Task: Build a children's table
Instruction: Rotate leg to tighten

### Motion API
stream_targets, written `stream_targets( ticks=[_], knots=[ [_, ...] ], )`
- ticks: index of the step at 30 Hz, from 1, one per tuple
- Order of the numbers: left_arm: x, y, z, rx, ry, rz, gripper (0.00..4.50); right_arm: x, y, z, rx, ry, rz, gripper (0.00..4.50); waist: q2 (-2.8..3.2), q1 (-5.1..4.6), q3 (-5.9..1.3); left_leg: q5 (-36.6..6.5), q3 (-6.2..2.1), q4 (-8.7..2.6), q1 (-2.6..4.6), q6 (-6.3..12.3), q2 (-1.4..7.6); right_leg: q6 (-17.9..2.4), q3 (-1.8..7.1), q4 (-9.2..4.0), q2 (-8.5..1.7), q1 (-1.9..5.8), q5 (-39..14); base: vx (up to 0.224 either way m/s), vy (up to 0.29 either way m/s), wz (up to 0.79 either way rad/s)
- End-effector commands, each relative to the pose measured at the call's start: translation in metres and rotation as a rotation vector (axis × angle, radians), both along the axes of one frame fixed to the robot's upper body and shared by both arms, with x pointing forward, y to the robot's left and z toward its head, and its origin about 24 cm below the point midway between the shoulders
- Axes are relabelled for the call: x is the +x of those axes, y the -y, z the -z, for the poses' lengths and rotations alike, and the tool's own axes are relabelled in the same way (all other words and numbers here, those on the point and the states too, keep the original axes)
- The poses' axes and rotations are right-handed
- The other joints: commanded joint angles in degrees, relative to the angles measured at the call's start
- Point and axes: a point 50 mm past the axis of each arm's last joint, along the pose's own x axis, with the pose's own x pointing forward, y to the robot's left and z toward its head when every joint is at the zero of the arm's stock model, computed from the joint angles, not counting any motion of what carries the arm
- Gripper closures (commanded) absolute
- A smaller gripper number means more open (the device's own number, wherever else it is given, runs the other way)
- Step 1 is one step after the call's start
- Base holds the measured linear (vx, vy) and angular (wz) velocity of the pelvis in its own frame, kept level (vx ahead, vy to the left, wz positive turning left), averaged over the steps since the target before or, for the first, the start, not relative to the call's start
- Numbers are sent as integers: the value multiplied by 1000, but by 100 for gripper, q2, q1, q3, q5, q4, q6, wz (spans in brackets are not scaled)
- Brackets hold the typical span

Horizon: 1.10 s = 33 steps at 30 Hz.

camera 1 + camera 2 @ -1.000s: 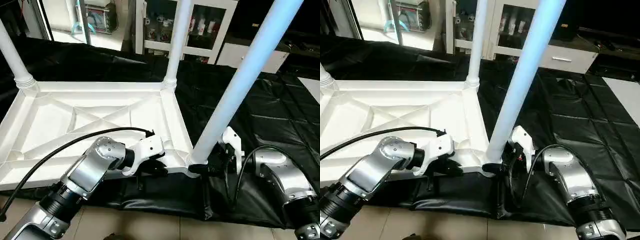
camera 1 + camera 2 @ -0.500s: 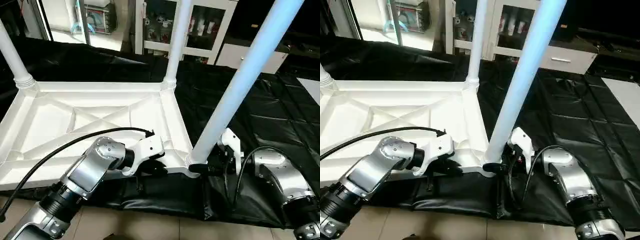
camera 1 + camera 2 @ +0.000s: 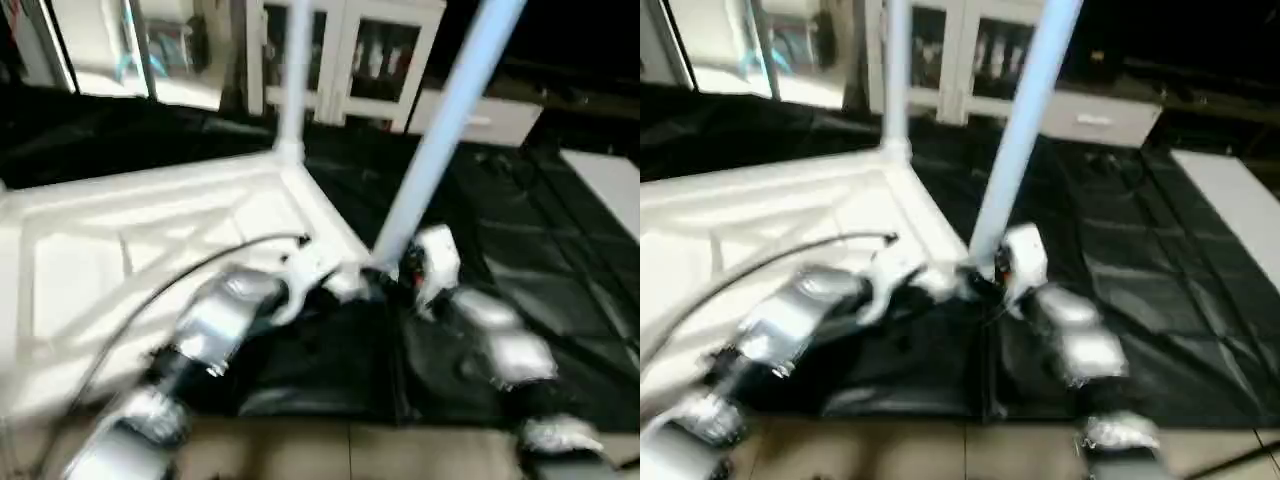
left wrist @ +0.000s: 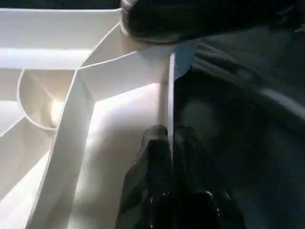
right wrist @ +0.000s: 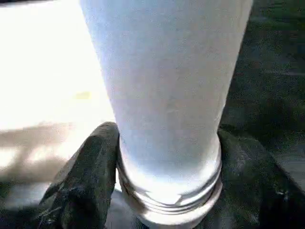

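The children's table top [image 3: 120,250] lies upside down on a black sheet, ribs facing up. One white leg [image 3: 293,80] stands in the far corner socket. Another leg [image 3: 440,130] rises tilted from the near right corner socket. My left gripper [image 3: 345,285] is at that corner; in the left wrist view its fingers [image 4: 155,148] are shut on the top's thin rim [image 4: 170,90]. My right gripper [image 5: 169,143] is closed around the base collar of the near leg [image 5: 167,86], one black finger [image 5: 90,176] on each side, touching it.
The black sheet [image 3: 520,230] covers the floor to the right and behind. A white cabinet with glass doors [image 3: 380,60] stands at the back. A pale strip of floor [image 3: 350,450] runs along the front, and a white panel [image 3: 605,180] lies at the right.
The whole picture has swung and blurred, so the camera has moved. Both grippers stay at the near right corner, the right one's fingers a little closer on the leg.
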Motion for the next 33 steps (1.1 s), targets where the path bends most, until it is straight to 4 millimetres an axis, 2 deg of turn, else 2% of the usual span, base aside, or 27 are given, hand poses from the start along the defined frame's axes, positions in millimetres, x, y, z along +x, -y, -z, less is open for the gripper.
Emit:
stream_targets(
  ticks=[1,2,3,5,6,7,11,14,15,16,17,19,20,21,22,23,25,27,29,30,31,33],
  knots=[
    [9,9,-9,-9,68,-82,450,-9,-17,18,-36,-76,17,180,49,10,-309,-1643,-132,-474,55,-226,242,-574,295,-528,-463,175,-2397,0,0,0],
    [11,15,-12,-22,84,-96,450,-11,-33,16,-11,-62,-26,180,40,15,-310,-1603,-128,-480,40,-201,241,-574,301,-520,-460,183,-2298,0,0,0],
    [11,15,-12,-22,84,-96,450,-11,-33,16,-11,-62,-26,180,48,45,-322,-1500,-119,-478,53,-167,245,-599,312,-495,-457,185,-2056,0,0,0],
    [11,17,-13,-27,87,-99,450,-13,-39,14,-7,-49,-49,180,48,66,-330,-1265,-101,-481,17,-69,242,-691,324,-432,-443,221,-1580,0,0,0],
    [12,16,-13,-26,90,-104,450,-13,-39,13,-6,-37,-55,180,49,72,-330,-1236,-94,-478,20,-53,240,-710,326,-428,-443,221,-1521,0,0,0],
    [13,14,-13,-25,92,-110,450,-12,-38,11,3,-19,-60,180,22,79,-332,-1145,-85,-474,14,1,236,-754,328,-410,-448,239,-1438,0,0,0],
    [15,8,-11,-17,93,-130,450,-7,-36,-3,93,47,-71,180,49,90,-314,-1256,-84,-486,25,10,243,-726,327,-447,-453,227,-1659,0,0,0],
    [16,4,-12,-17,94,-136,450,-7,-33,-8,123,66,-108,180,47,97,-310,-1306,-91,-494,15,3,248,-696,327,-458,-459,233,-1757,0,0,0],
    [16,3,-12,-18,93,-133,450,-8,-31,-8,138,63,-120,145,49,103,-312,-1268,-90,-494,17,3,252,-696,328,-452,-456,229,-1709,0,0,0],
    [16,1,-12,-19,97,-115,450,-8,-26,-10,144,77,-128,124,49,118,-316,-1224,-92,-493,24,17,251,-692,328,-439,-450,235,-1638,0,0,0],
    [16,1,-12,-19,97,-115,450,-8,-26,-10,144,77,-128,124,49,131,-318,-1160,-85,-490,15,41,256,-727,332,-430,-455,240,-1522,0,0,0],
    [12,-3,-12,-15,87,-71,450,-8,-14,-14,130,102,-148,105,47,136,-320,-1138,-81,-487,5,81,250,-755,331,-426,-452,254,-1453,0,0,0],
    [8,-5,-11,-19,73,-20,450,-7,-5,-18,111,120,-160,100,48,139,-318,-1133,-93,-495,-14,92,253,-754,331,-420,-462,271,-1455,0,0,0],
    [2,-9,-9,-9,48,29,450,-5,6,-21,80,140,-173,76,38,107,-318,-1054,-109,-507,-84,125,244,-718,324,-412,-466,327,-1475,0,0,0],
    [-2,-11,-7,-2,30,61,450,-4,13,-24,60,152,-181,76,43,72,-336,-976,-126,-500,-83,133,265,-734,310,-402,-477,329,-1499,0,0,0],
    [-9,-17,-4,11,5,112,450,-4,22,-28,34,163,-236,67,93,83,-336,-896,-98,-467,-13,155,271,-857,327,-399,-474,271,-1333,0,0,0],
    [-17,-24,-1,26,-21,171,450,-7,30,-32,25,159,-329,53,83,86,-325,-753,-67,-457,-4,240,271,-1052,342,-357,-445,269,-976,0,0,0],
    [-23,-28,0,23,-39,223,450,-14,36,-34,9,148,-452,43,97,99,-325,-718,-65,-451,2,307,271,-1148,334,-339,-433,276,-843,0,0,0],
    [-29,-32,-1,9,-48,282,450,-23,43,-34,-18,128,-577,26,98,121,-308,-790,-69,-461,4,316,282,-1177,331,-348,-436,282,-932,0,0,0],
    [-32,-34,-3,-4,-54,318,450,-27,46,-33,-43,119,-629,22,81,147,-299,-897,-65,-466,11,301,290,-1140,334,-370,-445,280,-1105,0,0,0],
    [-35,-36,-4,-13,-56,346,450,-31,49,-33,-56,106,-671,6,93,180,-293,-958,-65,-471,31,265,296,-1109,340,-385,-454,262,-1241,0,0,0],
    [-38,-38,-6,-25,-63,379,450,-37,54,-32,-69,88,-740,6,78,198,-291,-1056,-60,-478,38,208,292,-1097,342,-404,-450,255,-1386,0,0,0]
  ],
)
